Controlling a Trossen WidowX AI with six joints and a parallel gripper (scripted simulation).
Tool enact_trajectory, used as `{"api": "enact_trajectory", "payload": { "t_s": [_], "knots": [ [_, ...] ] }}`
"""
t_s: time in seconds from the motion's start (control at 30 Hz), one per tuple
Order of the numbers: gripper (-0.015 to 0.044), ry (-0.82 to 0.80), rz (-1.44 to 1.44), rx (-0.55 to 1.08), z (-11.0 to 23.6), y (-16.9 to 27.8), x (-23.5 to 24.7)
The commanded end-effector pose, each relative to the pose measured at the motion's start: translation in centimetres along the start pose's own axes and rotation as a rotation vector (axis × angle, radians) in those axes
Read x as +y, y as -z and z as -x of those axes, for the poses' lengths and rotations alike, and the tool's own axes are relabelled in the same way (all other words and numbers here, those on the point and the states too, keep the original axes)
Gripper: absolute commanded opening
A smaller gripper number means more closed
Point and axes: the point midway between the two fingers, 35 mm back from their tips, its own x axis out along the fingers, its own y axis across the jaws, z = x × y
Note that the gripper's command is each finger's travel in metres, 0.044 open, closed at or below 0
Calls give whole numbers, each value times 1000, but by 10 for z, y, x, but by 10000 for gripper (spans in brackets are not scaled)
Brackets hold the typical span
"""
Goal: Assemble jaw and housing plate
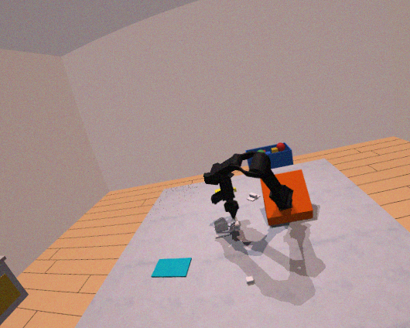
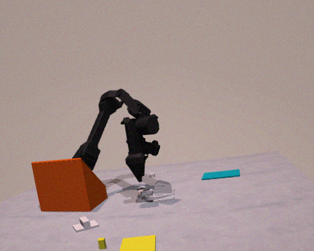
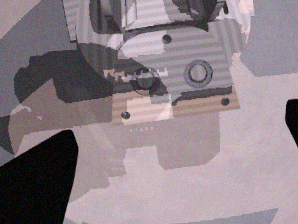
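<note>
My gripper is open and empty. Its fingers point down just above the small grey gear assembly, with a visible gap in the exterior view. In the wrist view the housing plate lies ahead of the fingers, not between them, patched by shadow. Two round holes with rings show in it, the right ring lit and the left ring in shade. The jaws and their teeth cannot be made out clearly, and whether the plate is fully level is too small to tell.
An orange wedge block stands beside the arm's base. A cyan slab, a white cube, a white stepped piece and a yellow slab lie around. A blue bin holds several toys.
</note>
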Motion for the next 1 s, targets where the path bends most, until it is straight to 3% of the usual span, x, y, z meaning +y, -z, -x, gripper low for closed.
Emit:
{"api": "enact_trajectory", "payload": {
  "t_s": [0.0, 0.2, 0.97],
  "knots": [
    [440, 1, -4, 5, 7, 7, 0],
    [440, 2, -4, 16, 58, 52, 10],
    [440, 2, -4, 16, 58, 52, 10]
  ]
}}
